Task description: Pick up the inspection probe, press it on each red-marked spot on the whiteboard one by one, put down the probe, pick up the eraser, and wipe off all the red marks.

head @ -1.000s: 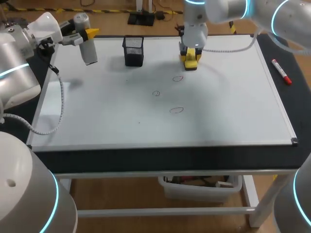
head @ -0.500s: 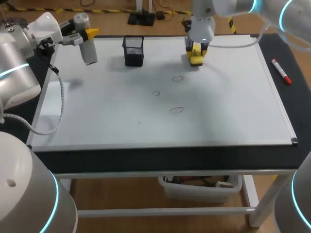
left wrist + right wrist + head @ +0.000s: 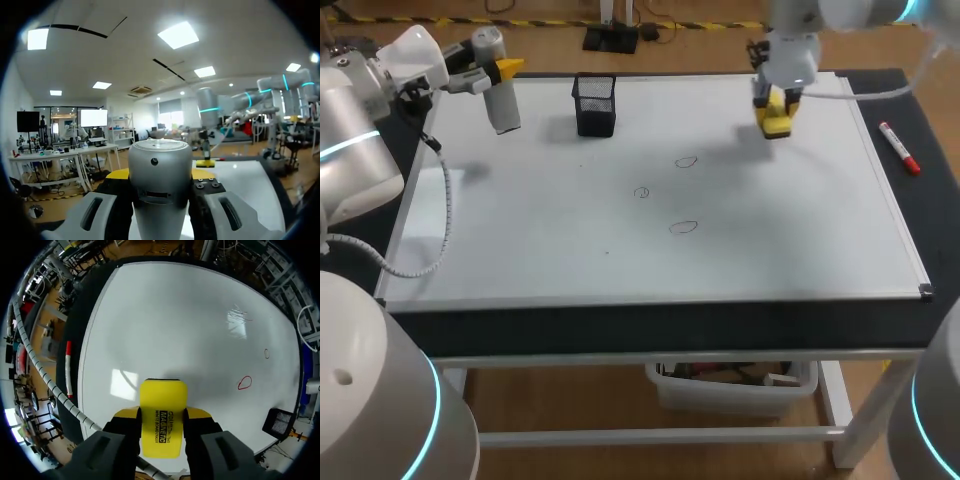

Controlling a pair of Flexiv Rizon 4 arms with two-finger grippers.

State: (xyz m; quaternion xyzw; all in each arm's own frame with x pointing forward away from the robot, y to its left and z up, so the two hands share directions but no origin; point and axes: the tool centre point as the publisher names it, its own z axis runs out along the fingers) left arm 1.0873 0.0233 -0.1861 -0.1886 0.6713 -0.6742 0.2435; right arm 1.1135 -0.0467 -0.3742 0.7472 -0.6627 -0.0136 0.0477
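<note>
My left gripper (image 3: 503,70) hangs over the whiteboard's (image 3: 520,240) far left corner, shut on the silver cylindrical probe (image 3: 504,104), which points down above the board. In the left wrist view the probe (image 3: 160,190) fills the gap between the fingers (image 3: 214,192). My right gripper (image 3: 776,104) is shut on the yellow eraser (image 3: 777,123) above the board's far right part. The right wrist view shows the eraser (image 3: 162,417) clamped between both fingers, off the surface. Three red marks (image 3: 686,160), (image 3: 641,192), (image 3: 684,227) lie mid-board; they are to the left of the eraser.
A black mesh pen cup (image 3: 595,105) stands at the board's far middle, between the two grippers. A red marker (image 3: 900,148) lies on the dark table strip right of the board. The marker (image 3: 68,368) also shows in the right wrist view.
My right arm has carried the eraser to the right and slightly back, away from the red marks. The left arm and probe have not moved.
</note>
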